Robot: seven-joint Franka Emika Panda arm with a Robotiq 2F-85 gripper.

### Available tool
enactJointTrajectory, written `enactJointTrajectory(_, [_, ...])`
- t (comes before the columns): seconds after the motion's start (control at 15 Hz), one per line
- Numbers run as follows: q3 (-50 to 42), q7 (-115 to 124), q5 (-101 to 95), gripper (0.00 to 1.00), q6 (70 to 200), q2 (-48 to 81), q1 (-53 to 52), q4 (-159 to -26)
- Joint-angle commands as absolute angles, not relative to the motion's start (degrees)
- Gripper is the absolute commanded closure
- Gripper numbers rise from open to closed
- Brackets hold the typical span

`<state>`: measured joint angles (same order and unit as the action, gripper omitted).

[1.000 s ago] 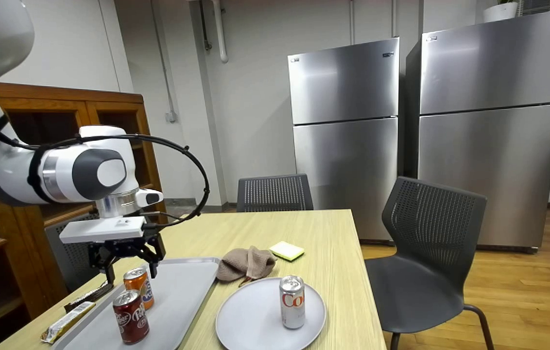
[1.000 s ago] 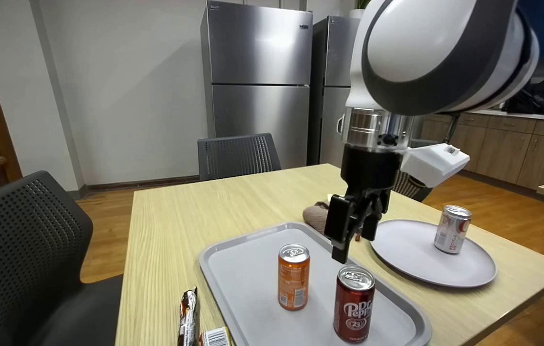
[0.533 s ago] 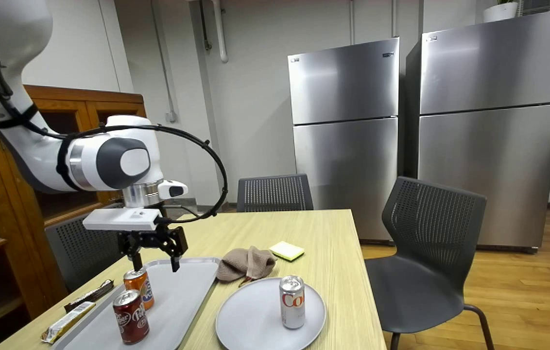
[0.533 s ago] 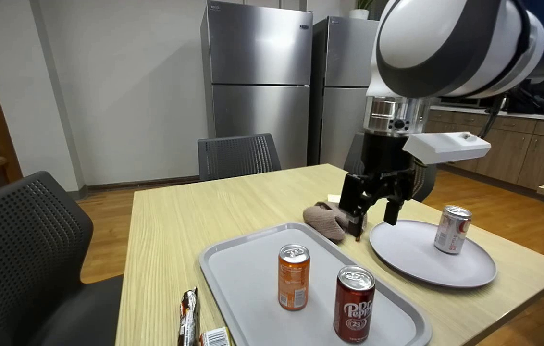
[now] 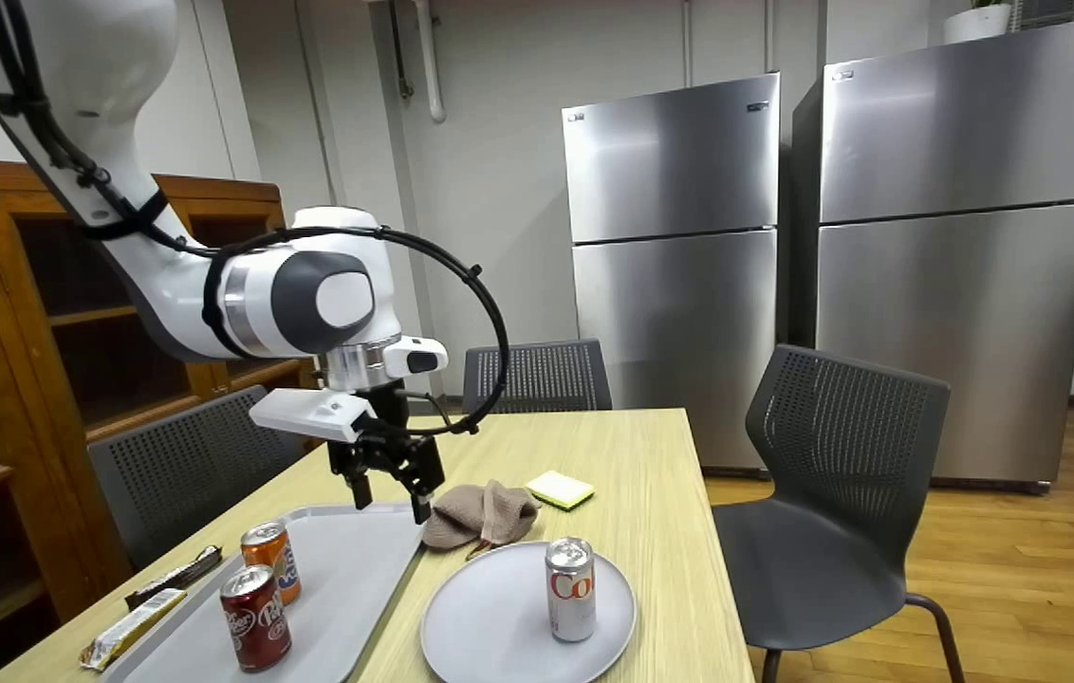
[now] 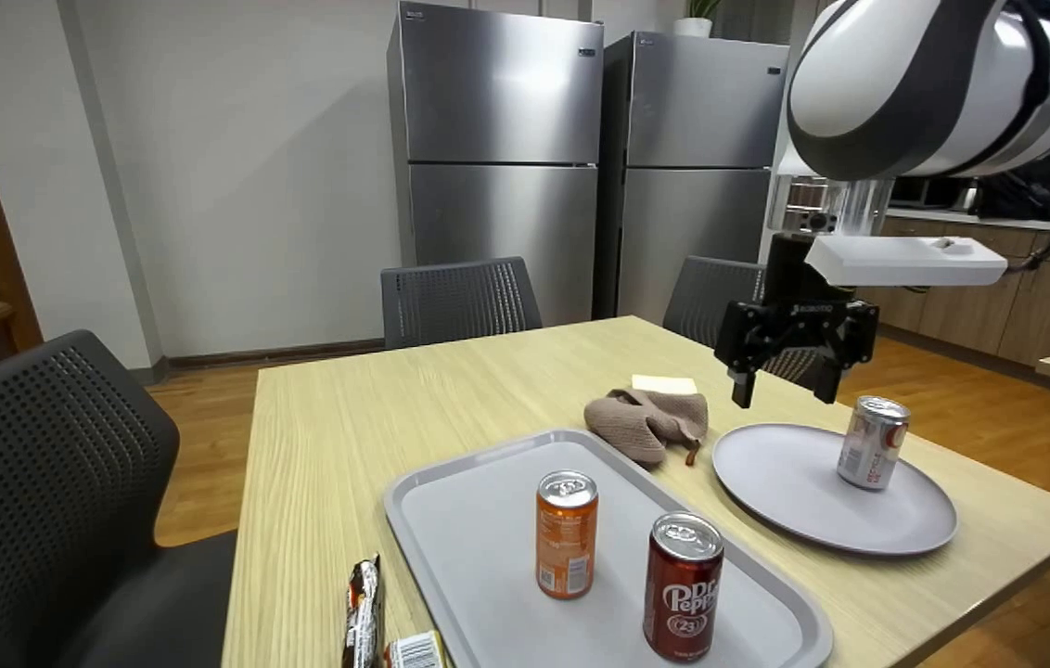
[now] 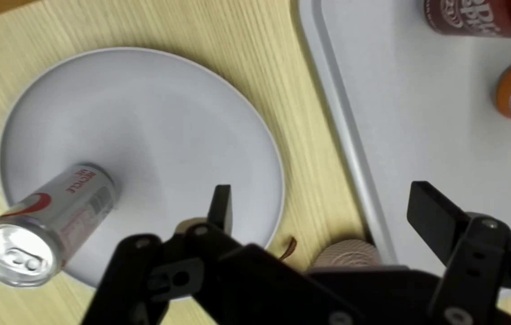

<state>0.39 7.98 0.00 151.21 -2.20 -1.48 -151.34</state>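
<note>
Stainless-steel refrigerators point(image 5: 675, 275) stand before a pale wall point(image 5: 490, 237), filling the upper right of an exterior view, with a dark grey chair point(image 5: 826, 541) in front of them at the lower right. A light wood-grain table point(image 5: 637, 455) spreads across the bottom centre. Above it, right of centre in an exterior view, hangs my pincer point(image 6: 785, 388), its fingers point(image 6: 743, 390) spread wide with a gap between the tips. From my wrist view I see one finger against a round grey plate point(image 7: 178, 113) and the other against a grey tray point(image 7: 418, 113), both reaching in from the bottom edge. Upright on the plate, at the lower left of that frame, stands a silver Coke can point(image 7: 70, 203), near my fingers but apart. A rumpled brown cloth point(image 6: 646, 427) lies beside the tray's edge, left of and below my fingertips in an exterior view, and a yellow sponge point(image 5: 561, 489) lies close to it. On the tray, at the lower left of an exterior view, I see a Fanta can point(image 5: 276, 560) and a Dr Pepper can point(image 5: 255, 621), both upright. Two wrapped bars point(image 5: 175, 576) lie beside its rim, farther left.
</note>
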Motion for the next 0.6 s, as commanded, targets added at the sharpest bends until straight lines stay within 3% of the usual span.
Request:
enactJointTrajectory(0.0, [-1.1,14.3,-3.9,0.00,149.1,-0.8,1.2,-148.8])
enactJointTrajectory(0.53, [-6.3,13.3,-2.1,0.00,147.9,4.3,5.1,-144.3])
